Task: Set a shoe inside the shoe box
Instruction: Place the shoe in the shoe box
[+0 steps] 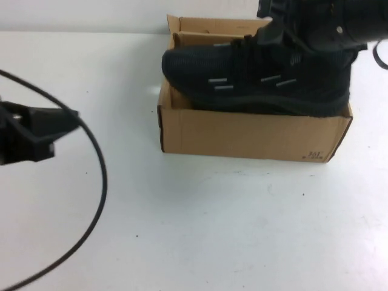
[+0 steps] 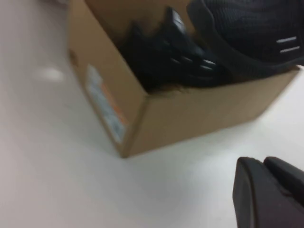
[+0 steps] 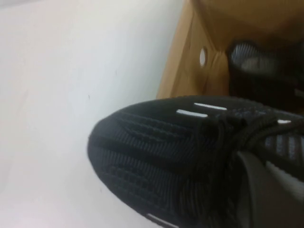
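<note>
Held in the air above the shoe box (image 1: 254,133), the shoe (image 1: 254,82) hangs along the box's near rim, toe toward the box's left end, not yet sunk inside; the right end effector (image 1: 291,30), clenched on the shoe at its collar and laces, sits above the box's right end; mesh upper looks soft and light, sole stiffer, so the collar seems the sound hold; a second sneaker (image 2: 166,57) already fills part of the box, leaving narrow room between cardboard walls; the left end effector (image 2: 268,192), clenched empty, hovers over bare surface (image 1: 212,230) left of the box, beside a black cable (image 1: 100,176).
</note>
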`<action>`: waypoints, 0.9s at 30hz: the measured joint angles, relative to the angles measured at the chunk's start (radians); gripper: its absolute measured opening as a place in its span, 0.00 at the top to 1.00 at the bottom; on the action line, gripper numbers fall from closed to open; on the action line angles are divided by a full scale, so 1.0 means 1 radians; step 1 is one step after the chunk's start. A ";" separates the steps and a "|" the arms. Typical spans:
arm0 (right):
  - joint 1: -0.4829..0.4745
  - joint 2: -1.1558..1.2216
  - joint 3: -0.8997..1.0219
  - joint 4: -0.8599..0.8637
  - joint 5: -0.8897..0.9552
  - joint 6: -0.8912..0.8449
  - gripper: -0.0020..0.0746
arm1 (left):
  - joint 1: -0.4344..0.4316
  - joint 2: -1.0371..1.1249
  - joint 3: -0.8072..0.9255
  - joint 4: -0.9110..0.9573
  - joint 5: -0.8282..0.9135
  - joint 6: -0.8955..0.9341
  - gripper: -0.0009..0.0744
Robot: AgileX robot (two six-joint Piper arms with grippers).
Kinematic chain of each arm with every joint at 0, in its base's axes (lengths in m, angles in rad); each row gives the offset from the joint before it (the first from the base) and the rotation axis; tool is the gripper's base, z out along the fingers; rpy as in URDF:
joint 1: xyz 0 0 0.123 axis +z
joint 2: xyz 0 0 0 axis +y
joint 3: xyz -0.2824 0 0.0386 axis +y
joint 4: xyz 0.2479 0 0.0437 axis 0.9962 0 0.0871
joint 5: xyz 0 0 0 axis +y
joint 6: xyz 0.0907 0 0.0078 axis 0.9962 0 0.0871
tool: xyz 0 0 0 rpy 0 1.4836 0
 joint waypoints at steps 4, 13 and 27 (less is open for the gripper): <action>-0.059 0.103 -0.090 0.083 0.008 -0.066 0.98 | -0.002 -0.137 0.000 0.138 -0.089 -0.105 0.99; -0.115 0.306 -0.131 0.326 -0.041 -0.332 0.98 | -0.002 -0.296 0.000 0.275 -0.108 -0.229 0.99; -0.119 0.448 -0.137 0.497 -0.008 -0.383 0.98 | -0.002 -0.311 0.000 0.281 -0.079 -0.255 0.99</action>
